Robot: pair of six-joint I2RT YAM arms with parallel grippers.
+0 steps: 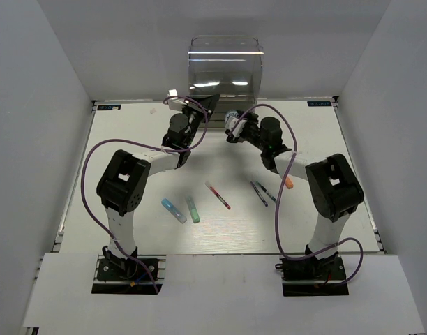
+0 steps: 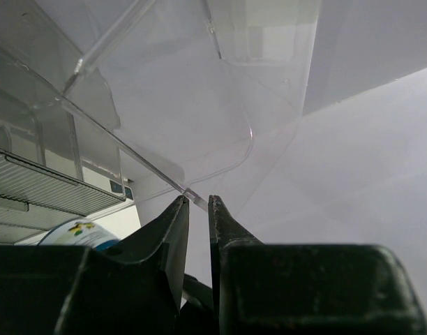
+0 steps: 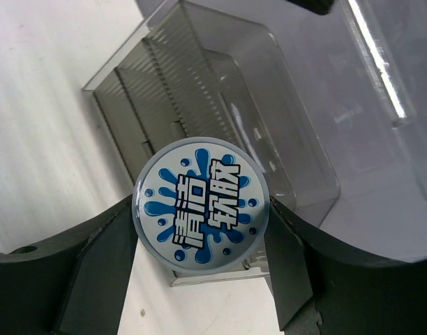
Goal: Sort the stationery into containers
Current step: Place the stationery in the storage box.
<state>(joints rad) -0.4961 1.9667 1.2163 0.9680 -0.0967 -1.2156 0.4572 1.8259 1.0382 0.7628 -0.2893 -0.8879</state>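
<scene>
Box (image 1: 224, 66): tall, clear, at the far middle of the table (image 1: 130, 132). Its lower part is dark and ribbed.

Left gripper (image 2: 198, 201): up at the near left of the box. The fingers are almost together, pinching a thin clear edge of the box.

Right gripper (image 3: 201, 213): just near of the box, right of the left one. The fingers are spread wide and clamped on both sides of the jar (image 3: 201, 199). The jar is round, its blue-and-white splash label facing the wrist camera, and it is held clear of the table in front of the box's dark part.

On the table, well near of the box, left to right:
- light-blue marker (image 1: 174, 210) just beside the green marker (image 1: 192, 209)
- red pen (image 1: 218, 195)
- two dark pens (image 1: 262, 192), close together
- orange-tipped marker (image 1: 289, 183), by the right arm
</scene>
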